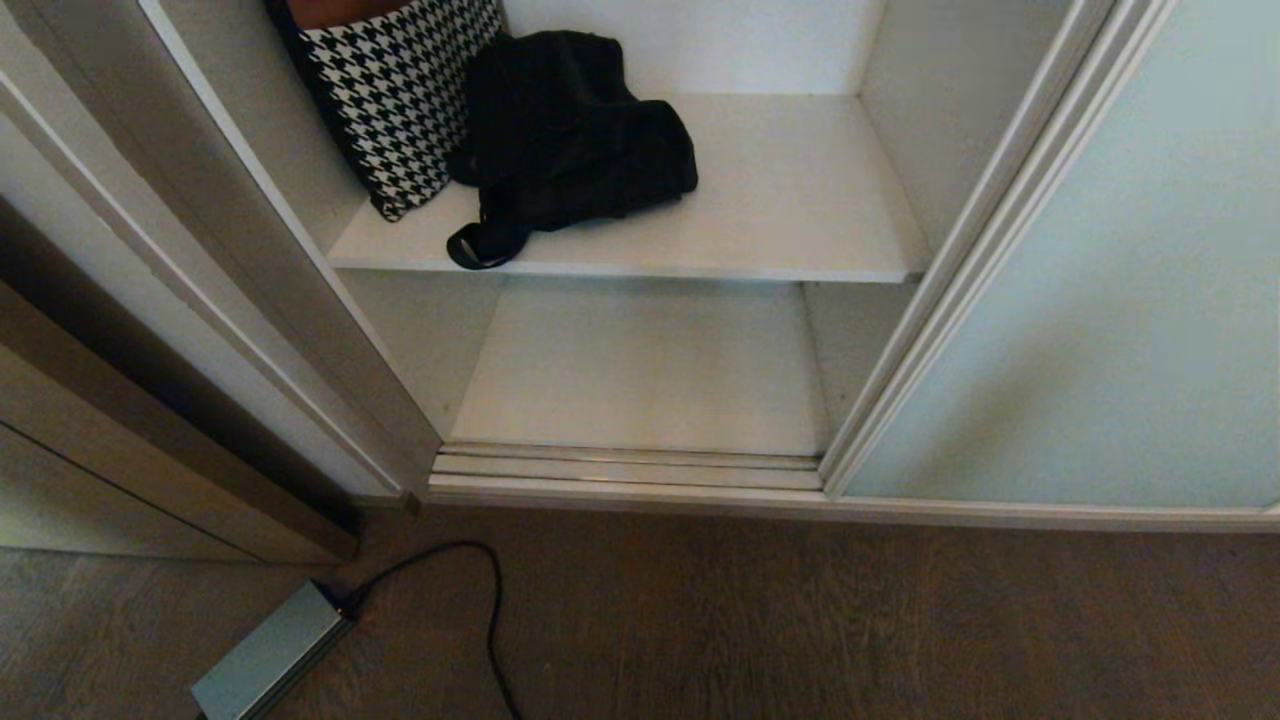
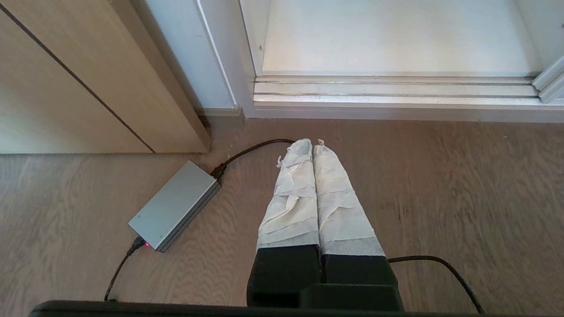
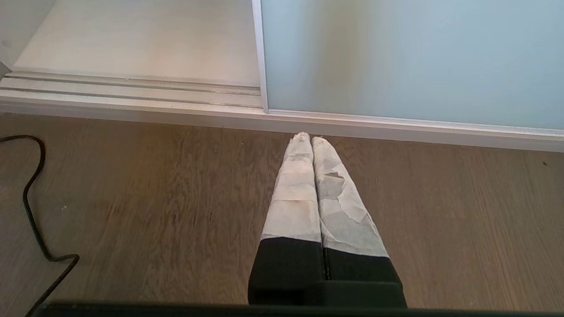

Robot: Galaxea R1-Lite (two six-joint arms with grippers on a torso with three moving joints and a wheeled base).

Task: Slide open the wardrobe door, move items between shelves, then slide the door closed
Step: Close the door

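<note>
The wardrobe stands open on its left half. The mint-green sliding door [image 1: 1100,330] is pushed to the right, also seen as the door [image 3: 410,61]. A houndstooth cushion [image 1: 400,95] leans against the left wall on the upper shelf [image 1: 790,190], with the black drawstring bag [image 1: 570,150] beside it. The lower shelf [image 1: 640,370] is bare. My left gripper [image 2: 312,143] hangs shut and empty over the floor before the track. Shut and empty too, my right gripper [image 3: 310,137] hovers just short of the door's bottom rail. Neither arm shows in the head view.
A grey power brick [image 1: 270,655] with a black cable [image 1: 490,600] lies on the wooden floor at the left, also seen as the brick [image 2: 174,204]. The ridged floor track [image 1: 630,470] runs along the opening. A wooden panel [image 1: 130,440] stands at the far left.
</note>
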